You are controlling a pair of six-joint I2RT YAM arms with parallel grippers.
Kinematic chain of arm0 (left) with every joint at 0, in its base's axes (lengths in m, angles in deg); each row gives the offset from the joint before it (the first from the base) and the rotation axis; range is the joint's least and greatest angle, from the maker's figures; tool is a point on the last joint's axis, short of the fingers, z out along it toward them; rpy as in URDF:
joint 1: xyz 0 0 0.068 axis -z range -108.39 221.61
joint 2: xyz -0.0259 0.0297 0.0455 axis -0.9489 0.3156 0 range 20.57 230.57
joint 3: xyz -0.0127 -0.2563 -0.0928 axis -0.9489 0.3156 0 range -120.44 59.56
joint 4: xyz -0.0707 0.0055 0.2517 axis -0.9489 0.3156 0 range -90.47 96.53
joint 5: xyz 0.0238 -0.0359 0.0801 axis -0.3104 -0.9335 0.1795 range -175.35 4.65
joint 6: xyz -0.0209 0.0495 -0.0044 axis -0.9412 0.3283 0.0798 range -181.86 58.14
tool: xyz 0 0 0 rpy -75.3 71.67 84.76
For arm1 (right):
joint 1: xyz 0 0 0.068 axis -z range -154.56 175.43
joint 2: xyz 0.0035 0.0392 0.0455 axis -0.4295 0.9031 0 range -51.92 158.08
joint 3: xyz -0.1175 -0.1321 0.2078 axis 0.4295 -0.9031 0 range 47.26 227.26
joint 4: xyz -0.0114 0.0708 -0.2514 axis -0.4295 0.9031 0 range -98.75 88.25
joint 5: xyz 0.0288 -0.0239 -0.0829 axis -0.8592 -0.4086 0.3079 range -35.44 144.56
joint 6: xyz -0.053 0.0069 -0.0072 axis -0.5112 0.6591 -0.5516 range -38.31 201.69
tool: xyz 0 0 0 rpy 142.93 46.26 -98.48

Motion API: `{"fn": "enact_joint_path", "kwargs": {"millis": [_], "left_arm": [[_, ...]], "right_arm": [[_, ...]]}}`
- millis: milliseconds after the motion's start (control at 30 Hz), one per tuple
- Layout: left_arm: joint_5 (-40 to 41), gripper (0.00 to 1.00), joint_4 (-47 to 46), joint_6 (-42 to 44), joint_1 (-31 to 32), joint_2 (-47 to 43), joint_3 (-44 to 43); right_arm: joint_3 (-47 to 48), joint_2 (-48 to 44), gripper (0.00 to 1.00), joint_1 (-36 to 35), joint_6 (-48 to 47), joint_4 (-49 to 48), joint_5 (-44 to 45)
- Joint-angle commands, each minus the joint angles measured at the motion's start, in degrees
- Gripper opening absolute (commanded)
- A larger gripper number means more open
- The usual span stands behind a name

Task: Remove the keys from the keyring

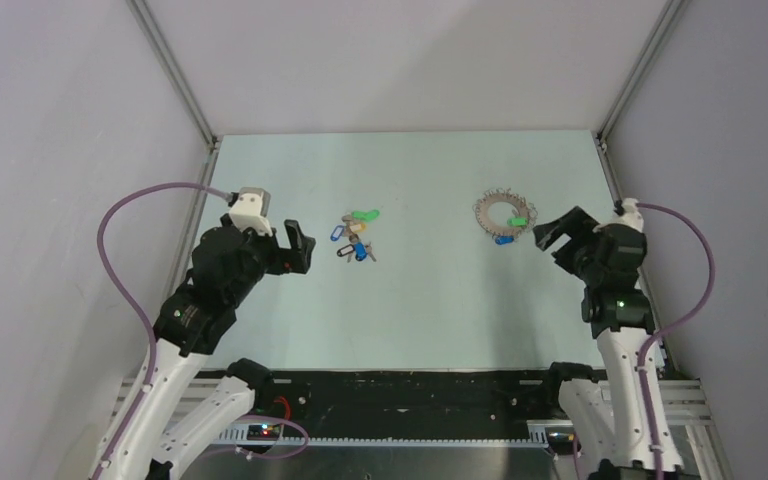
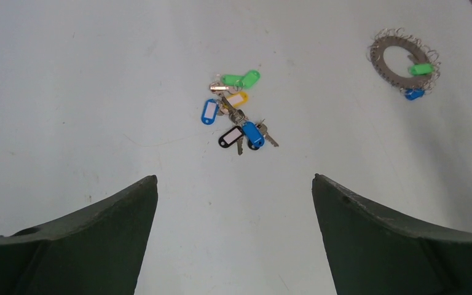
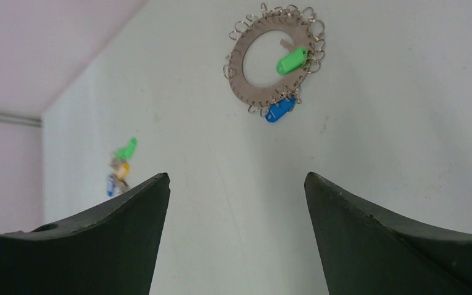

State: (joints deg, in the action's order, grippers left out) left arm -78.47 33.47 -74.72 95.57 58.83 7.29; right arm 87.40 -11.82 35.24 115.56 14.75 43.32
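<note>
Pale table (image 1: 430,310), grey walls (image 1: 400,60), keyring (image 3: 237,64) lying flat

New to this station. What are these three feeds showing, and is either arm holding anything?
Two robot arms stand at the near edge of a table. The wide picture looks down from above and behind them; the other two come from wrist cameras, each arm's dark fingers at the bottom corners. The left gripper faces a loose heap of tagged keys. The right gripper faces the keyring, fringed with small wire loops, a green tag and a blue tag on it. Both grippers are open, holding nothing.
</note>
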Motion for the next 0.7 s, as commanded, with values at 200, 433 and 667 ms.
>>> {"fn": "enact_joint_path", "kwargs": {"millis": [200, 433, 667], "left_arm": [[-1.3, 0.98, 0.2, 2.1, -0.2, -0.2, 1.2], [-3.0, 0.98, 0.2, 1.9, -0.2, -0.5, 1.4], [-3.4, 0.98, 0.2, 1.9, -0.2, -0.7, 1.4]], "right_arm": [[0.1, 5.3, 0.9, -20.0, -8.2, -10.9, 24.2], [6.8, 23.2, 0.89, -19.4, -7.1, -8.1, 27.2], [15.7, 39.9, 0.72, -17.5, -6.9, -5.1, 31.4]]}}
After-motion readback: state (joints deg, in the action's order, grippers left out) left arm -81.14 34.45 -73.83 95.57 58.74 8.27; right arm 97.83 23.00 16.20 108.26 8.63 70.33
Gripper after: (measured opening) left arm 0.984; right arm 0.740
